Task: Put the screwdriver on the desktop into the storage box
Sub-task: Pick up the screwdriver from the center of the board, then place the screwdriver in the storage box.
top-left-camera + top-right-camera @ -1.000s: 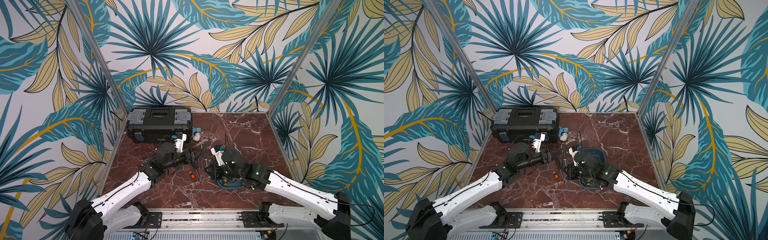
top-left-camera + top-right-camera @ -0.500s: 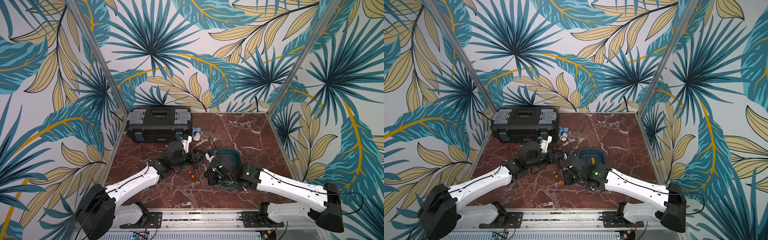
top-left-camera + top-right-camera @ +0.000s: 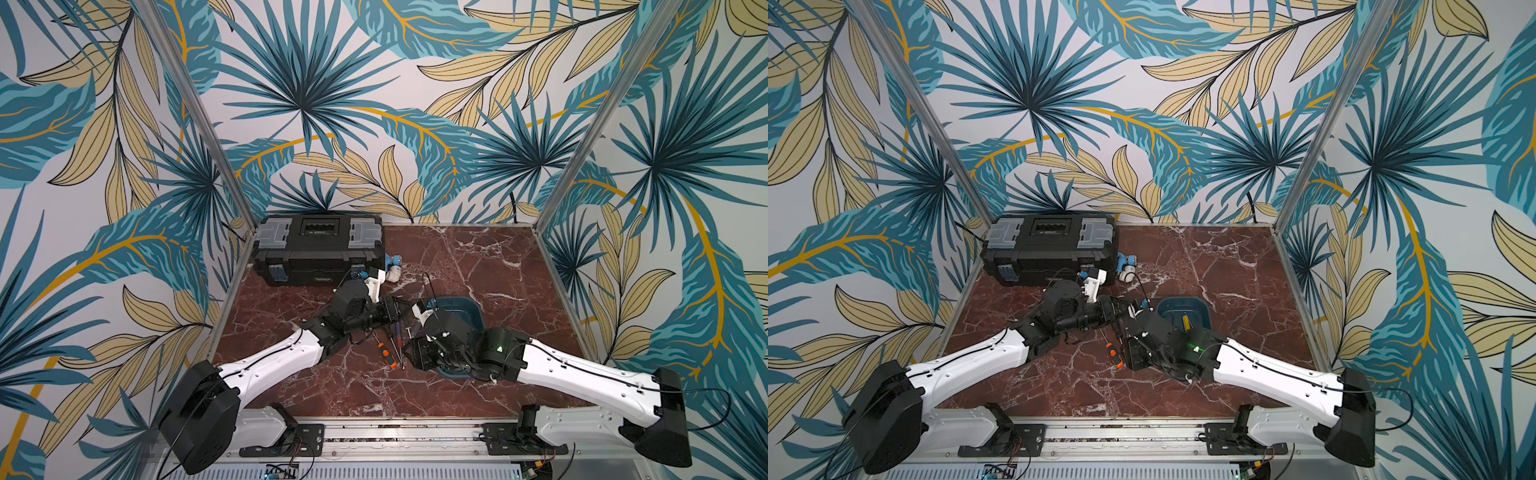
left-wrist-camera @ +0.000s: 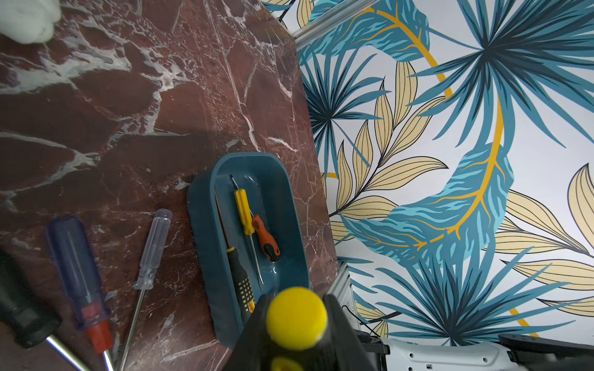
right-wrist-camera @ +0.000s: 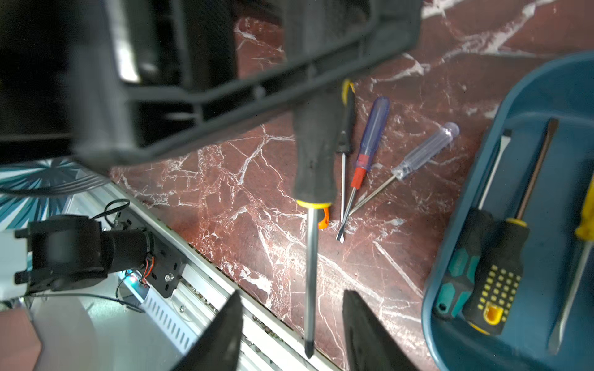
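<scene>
Right wrist view showed the probably light, stiff screwdriver (image 5: 313, 154) mid-frame, left of the storage box (image 5: 527, 96), grippy handle clenched by the left tool (image 4: 295, 308), slick shaft flanked by the released right tool (image 5: 291, 294).
</scene>
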### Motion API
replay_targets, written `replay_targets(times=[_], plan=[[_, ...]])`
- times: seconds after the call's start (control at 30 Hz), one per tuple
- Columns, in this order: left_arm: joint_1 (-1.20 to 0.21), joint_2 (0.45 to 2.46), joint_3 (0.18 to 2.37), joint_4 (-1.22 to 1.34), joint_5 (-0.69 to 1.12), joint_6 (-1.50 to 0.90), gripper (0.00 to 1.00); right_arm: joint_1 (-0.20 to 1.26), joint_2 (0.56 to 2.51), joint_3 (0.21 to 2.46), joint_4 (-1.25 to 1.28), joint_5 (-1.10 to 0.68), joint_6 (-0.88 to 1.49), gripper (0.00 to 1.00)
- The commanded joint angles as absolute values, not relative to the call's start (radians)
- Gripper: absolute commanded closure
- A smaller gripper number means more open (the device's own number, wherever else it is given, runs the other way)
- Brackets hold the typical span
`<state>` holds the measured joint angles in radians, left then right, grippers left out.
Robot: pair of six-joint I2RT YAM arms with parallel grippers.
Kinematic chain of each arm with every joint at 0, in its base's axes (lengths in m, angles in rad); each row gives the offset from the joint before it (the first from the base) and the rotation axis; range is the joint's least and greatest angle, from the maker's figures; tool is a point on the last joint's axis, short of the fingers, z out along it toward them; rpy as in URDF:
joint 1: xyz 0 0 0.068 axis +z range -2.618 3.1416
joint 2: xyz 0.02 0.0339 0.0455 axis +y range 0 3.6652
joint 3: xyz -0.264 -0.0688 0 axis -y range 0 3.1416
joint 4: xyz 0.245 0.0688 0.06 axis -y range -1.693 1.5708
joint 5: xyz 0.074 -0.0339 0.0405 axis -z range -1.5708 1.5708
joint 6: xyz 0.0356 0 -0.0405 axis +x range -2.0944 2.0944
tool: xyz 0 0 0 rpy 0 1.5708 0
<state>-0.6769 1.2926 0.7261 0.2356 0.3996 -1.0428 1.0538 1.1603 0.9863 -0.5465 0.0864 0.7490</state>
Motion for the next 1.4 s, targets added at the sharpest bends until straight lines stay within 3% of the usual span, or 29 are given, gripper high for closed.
replay_targets(times=[0.0, 0.1, 0.23, 0.4, 0.63, 0.93, 1.03, 1.1, 1.17, 1.37], plan=[[-0.655, 1.302, 0.671, 0.431, 0.478, -1.082, 1.00, 1.024, 1.103, 0.926, -0.428, -0.037, 0.779, 0.33], [-0.631, 1.324, 0.625, 0.591, 0.558, -1.137, 1.00, 0.987, 1.067, 0.875, -0.346, -0.135, 0.805, 0.31], [-0.615, 1.353, 0.572, 0.787, 0.623, -1.201, 1.00, 0.929, 1.025, 0.829, -0.311, -0.183, 0.837, 0.41], [-0.615, 1.351, 0.561, 0.826, 0.660, -1.196, 1.00, 0.889, 1.000, 0.813, -0.311, -0.215, 0.842, 0.48], [-0.617, 1.348, 0.560, 0.883, 0.690, -1.214, 1.00, 0.887, 1.012, 0.801, -0.278, -0.228, 0.854, 0.65], [-0.618, 1.351, 0.551, 0.878, 0.678, -1.211, 1.00, 0.887, 1.006, 0.793, -0.270, -0.216, 0.854, 0.98], [-0.618, 1.342, 0.562, 0.800, 0.656, -1.190, 1.00, 0.885, 1.000, 0.798, -0.304, -0.179, 0.848, 1.00], [-0.618, 1.312, 0.579, 0.664, 0.607, -1.138, 0.71, 0.885, 0.999, 0.818, -0.378, -0.122, 0.827, 1.00], [-0.620, 1.268, 0.591, 0.561, 0.566, -1.086, 0.58, 0.883, 1.002, 0.849, -0.470, -0.056, 0.809, 1.00], [-0.629, 1.097, 0.675, 0.149, 0.375, -0.906, 0.41, 0.850, 1.060, 0.921, -0.742, 0.137, 0.774, 1.00]])
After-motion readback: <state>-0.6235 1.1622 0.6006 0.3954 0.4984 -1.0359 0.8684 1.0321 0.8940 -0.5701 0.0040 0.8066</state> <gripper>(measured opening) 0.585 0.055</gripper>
